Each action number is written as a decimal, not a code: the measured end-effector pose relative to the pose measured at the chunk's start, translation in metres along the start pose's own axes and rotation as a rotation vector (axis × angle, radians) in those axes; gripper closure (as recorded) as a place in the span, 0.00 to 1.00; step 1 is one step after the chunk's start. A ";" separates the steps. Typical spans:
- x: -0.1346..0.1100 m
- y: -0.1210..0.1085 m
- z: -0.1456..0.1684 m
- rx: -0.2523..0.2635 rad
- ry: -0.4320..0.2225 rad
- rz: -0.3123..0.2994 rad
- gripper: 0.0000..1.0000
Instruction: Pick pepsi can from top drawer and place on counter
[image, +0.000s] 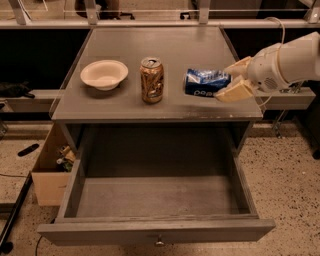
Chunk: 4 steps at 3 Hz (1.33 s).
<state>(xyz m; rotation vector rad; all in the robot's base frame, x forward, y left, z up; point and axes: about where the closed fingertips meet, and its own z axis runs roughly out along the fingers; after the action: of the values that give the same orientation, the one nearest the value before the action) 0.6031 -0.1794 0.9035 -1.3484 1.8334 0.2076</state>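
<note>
The small blue aluminium pepsi can (202, 82) is held on its side above the flat grey table (150, 40), right of centre. The white gripper (223, 83), at the right edge of the frame, has its fingers closed on the can's right end. The wide grey top drawer (100, 231) stands open below.

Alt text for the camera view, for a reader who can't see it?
The robot's tool is at the right end of a blue pepsi can held sideways above the counter, beside an upright gold can and a white bowl. The top drawer below stands open.
</note>
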 end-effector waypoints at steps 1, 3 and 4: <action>0.011 -0.004 0.026 -0.032 -0.003 0.019 1.00; 0.021 -0.010 0.060 -0.076 -0.002 0.038 1.00; 0.021 -0.010 0.061 -0.078 -0.002 0.038 0.83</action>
<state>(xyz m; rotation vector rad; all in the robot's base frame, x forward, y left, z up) 0.6414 -0.1644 0.8531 -1.3665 1.8667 0.3030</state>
